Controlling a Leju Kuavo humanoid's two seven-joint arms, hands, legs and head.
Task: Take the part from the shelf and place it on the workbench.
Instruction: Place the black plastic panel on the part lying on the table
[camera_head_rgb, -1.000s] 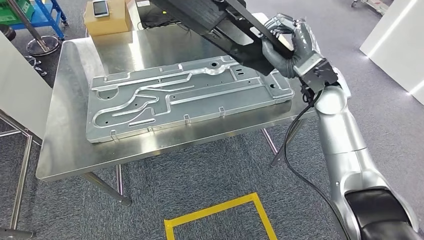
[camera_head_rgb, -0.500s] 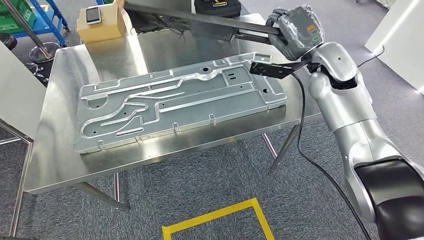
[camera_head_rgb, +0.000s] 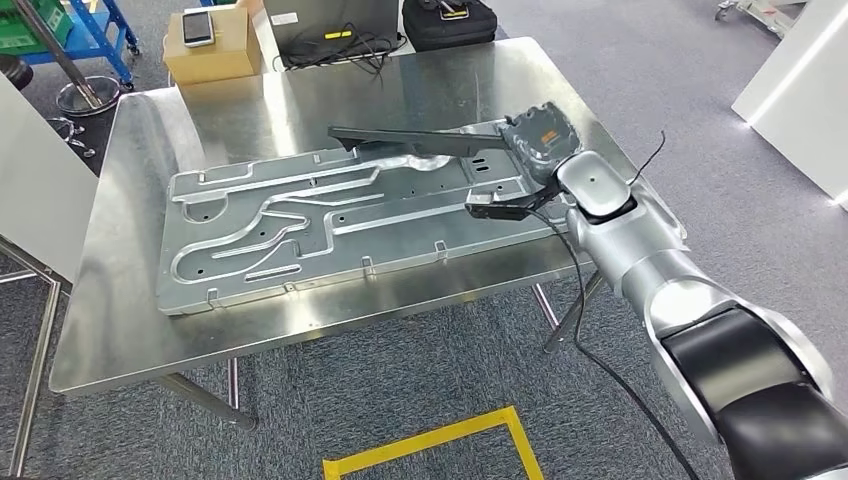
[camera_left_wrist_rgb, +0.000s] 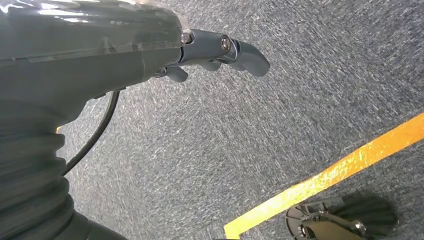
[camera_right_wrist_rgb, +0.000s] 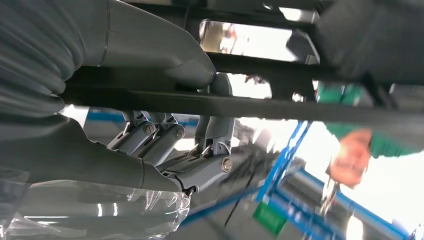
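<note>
My right hand (camera_head_rgb: 538, 135) grips one end of the part (camera_head_rgb: 420, 140), a long flat black frame. The part lies nearly level, low over the back edge of a large stamped metal plate (camera_head_rgb: 300, 225) on the steel workbench (camera_head_rgb: 150, 320). Whether it touches the plate I cannot tell. In the right wrist view the thumb (camera_right_wrist_rgb: 165, 55) and fingers (camera_right_wrist_rgb: 200, 165) close around a black bar of the part (camera_right_wrist_rgb: 260, 107). My left hand (camera_left_wrist_rgb: 220, 50) hangs over grey carpet, holding nothing, fingers loosely apart.
A cardboard box (camera_head_rgb: 215, 55) with a phone on it stands behind the bench, beside a black bag (camera_head_rgb: 447, 20) and cables. A blue cart (camera_head_rgb: 85, 25) is at the back left. Yellow tape (camera_head_rgb: 440, 440) marks the floor. A blurred person in green (camera_right_wrist_rgb: 360, 145) stands nearby.
My right hand has brought the black part down from high up near the camera to low over the plate, turning it nearly level. The head view has shifted slightly.
</note>
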